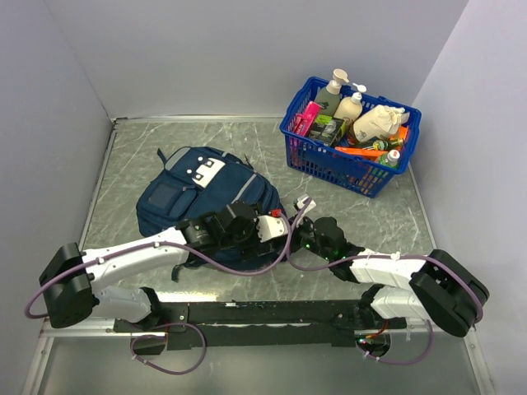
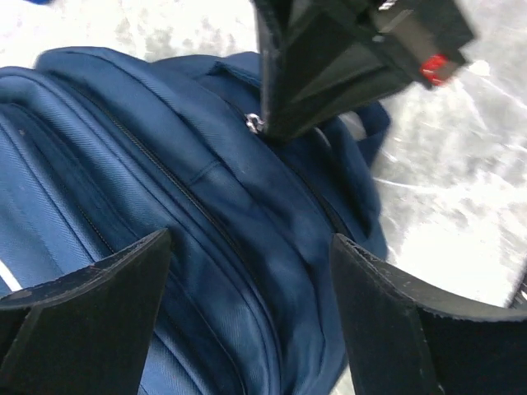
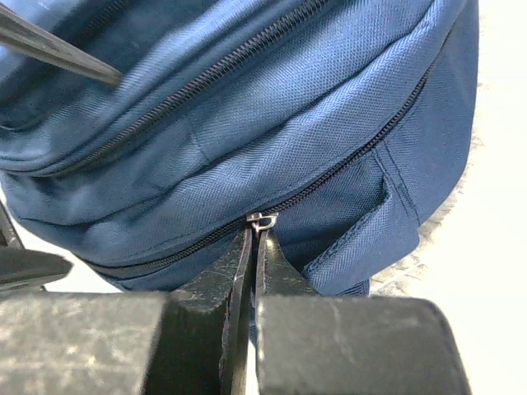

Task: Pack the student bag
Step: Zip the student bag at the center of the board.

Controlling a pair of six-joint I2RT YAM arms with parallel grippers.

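Zip pull point(image 3: 262, 220) of backpack point(image 3: 329, 74) is being pinched in closed right pincer point(image 3: 254, 236), left pincer point(image 2: 251, 255) gaping empty; steady drag along the seam likely needed next.

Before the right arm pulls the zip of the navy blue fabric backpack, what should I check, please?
1. Grip: right end effector shut on small metal zipper pull: ok.
2. Helper: left end effector open above navy blue fabric backpack: ok.
3. Backpack held down against the pull: not ok, no end effector holds its fabric.
4. Zip path to its end: cannot tell, partly hidden.
5. Clearance: blue plastic basket apart from both arms: ok.
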